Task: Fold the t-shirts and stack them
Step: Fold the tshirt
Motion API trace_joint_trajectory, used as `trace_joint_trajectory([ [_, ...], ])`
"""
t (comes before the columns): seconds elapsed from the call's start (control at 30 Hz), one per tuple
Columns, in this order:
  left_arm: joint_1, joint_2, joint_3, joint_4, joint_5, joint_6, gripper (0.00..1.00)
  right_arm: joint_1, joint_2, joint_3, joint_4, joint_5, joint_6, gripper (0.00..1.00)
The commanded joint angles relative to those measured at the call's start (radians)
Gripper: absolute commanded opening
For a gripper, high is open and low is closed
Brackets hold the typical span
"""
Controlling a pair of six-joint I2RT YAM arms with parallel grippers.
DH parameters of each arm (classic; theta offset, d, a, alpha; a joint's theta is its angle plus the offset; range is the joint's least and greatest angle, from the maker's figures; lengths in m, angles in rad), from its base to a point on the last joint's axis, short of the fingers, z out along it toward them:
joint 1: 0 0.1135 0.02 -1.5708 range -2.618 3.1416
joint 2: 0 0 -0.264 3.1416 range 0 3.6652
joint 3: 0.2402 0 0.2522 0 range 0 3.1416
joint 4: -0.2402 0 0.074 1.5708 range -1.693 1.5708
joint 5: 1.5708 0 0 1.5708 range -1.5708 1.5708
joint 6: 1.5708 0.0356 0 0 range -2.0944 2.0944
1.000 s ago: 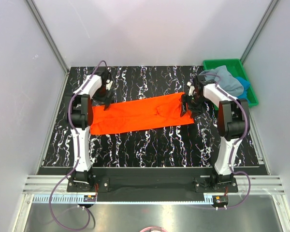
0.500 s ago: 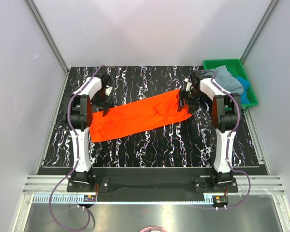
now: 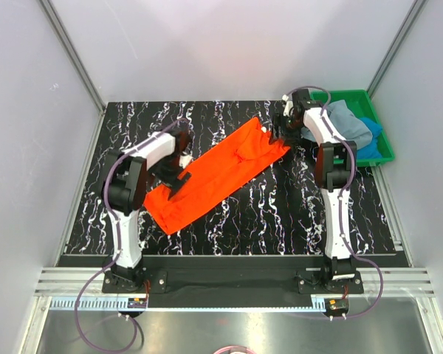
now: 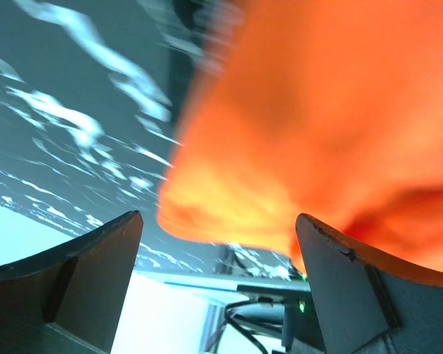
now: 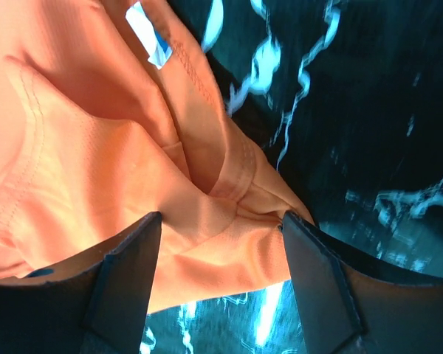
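Observation:
The bright orange t-shirt [image 3: 221, 173] lies as a long folded strip, slanting across the black marbled table from near left to far right. My left gripper [image 3: 176, 171] hovers at the strip's left edge. In the left wrist view it [image 4: 218, 217] is open, with blurred orange cloth [image 4: 317, 110] beyond the fingertips. My right gripper [image 3: 279, 139] is at the strip's far right end. In the right wrist view it [image 5: 220, 215] is open, and the collar end of the shirt [image 5: 96, 147] lies bunched between its fingers. The grey-blue shirt [image 3: 347, 122] and the bright blue shirt [image 3: 373, 129] lie crumpled in the tray.
The green plastic tray [image 3: 369, 96] stands at the far right corner, just behind the right gripper. White walls with metal posts enclose the table on three sides. The arm bases stand at the near edge.
The orange strip has swung from nearly level to a steep slant: its right end moved far, its left end moved near. The right gripper went toward the tray and the left gripper moved toward the near edge.

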Motion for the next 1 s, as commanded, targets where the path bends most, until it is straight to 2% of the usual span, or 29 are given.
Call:
trace_joint_trajectory([
  [0.0,-0.077,-0.109,-0.051,-0.013,0.007,-0.014,0.93,-0.004,0.042,0.1,0.051,0.021,-0.014,0.74],
  [0.17,-0.166,-0.144,-0.087,-0.003,-0.006,-0.012,0.94,-0.004,0.058,0.189,0.103,0.04,-0.041,0.75],
  [0.27,-0.177,-0.164,-0.073,0.01,-0.048,-0.014,0.94,-0.004,0.013,0.217,0.119,0.066,-0.072,0.75],
  [0.5,-0.148,-0.163,0.088,0.025,-0.135,0.015,0.94,-0.006,-0.246,0.015,0.093,0.094,-0.1,0.76],
  [0.6,-0.148,-0.161,0.138,0.016,-0.102,0.018,0.94,-0.006,-0.362,-0.088,0.081,0.065,-0.081,0.77],
  [0.7,-0.154,-0.167,0.13,-0.003,-0.03,0.012,0.93,-0.004,-0.45,-0.21,0.067,-0.046,-0.02,0.76],
  [0.73,-0.154,-0.17,0.116,-0.007,-0.011,0.011,0.93,-0.004,-0.473,-0.241,0.067,-0.128,0.0,0.77],
  [0.8,-0.154,-0.175,0.075,-0.013,0.033,0.011,0.92,-0.001,-0.476,-0.316,0.076,-0.263,0.073,0.75],
  [0.97,-0.142,-0.132,0.04,-0.042,0.127,-0.008,0.91,0.063,-0.432,-0.43,0.171,-0.446,0.211,0.74],
])
